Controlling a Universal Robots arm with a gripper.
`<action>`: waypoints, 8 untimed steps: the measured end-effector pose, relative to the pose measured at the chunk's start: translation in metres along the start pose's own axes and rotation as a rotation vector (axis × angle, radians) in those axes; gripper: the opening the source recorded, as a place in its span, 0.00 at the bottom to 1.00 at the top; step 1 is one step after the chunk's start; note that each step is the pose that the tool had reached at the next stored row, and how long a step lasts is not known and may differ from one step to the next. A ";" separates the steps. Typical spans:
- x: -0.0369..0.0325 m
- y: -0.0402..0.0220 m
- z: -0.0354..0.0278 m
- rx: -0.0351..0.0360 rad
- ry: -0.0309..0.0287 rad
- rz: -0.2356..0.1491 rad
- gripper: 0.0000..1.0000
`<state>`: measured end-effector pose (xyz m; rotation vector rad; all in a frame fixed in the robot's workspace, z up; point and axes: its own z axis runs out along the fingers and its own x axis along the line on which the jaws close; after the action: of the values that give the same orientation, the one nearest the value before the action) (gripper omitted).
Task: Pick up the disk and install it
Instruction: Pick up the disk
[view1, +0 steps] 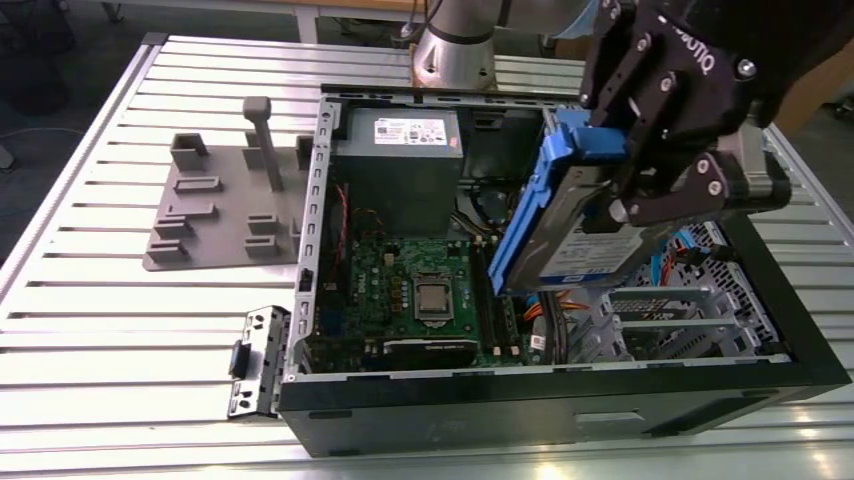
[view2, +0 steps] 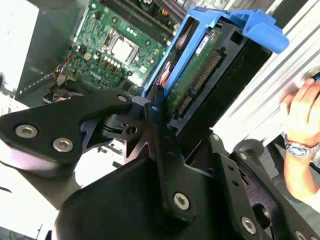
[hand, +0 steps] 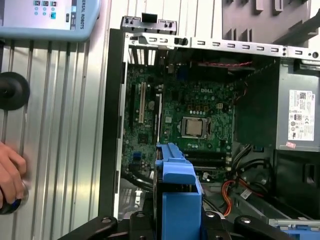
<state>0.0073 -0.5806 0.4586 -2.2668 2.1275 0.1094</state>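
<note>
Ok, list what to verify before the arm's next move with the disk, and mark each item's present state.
1. Grip: robot hand is shut on the disk, clamped across its blue carrier. Ok.
2. Case access: computer case lies open with the interior exposed. Ok.
3. Disk pose: tilted and held over the case interior, not seated in any bay. Ok.
4. Cables: orange cables lie in the case by the disk's lower end. Cannot tell whether they are clear of it.
5. Workspace: person's hand is on the table outside the case. Not ok.
</note>
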 end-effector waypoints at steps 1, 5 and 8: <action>0.0002 -0.0035 -0.0001 -0.0003 0.0000 0.000 0.36; 0.0013 -0.0175 -0.0004 -0.0016 -0.0001 0.000 0.36; 0.0019 -0.0267 -0.0006 -0.0022 -0.0002 0.000 0.36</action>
<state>0.0341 -0.5808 0.4584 -2.2677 2.1286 0.1120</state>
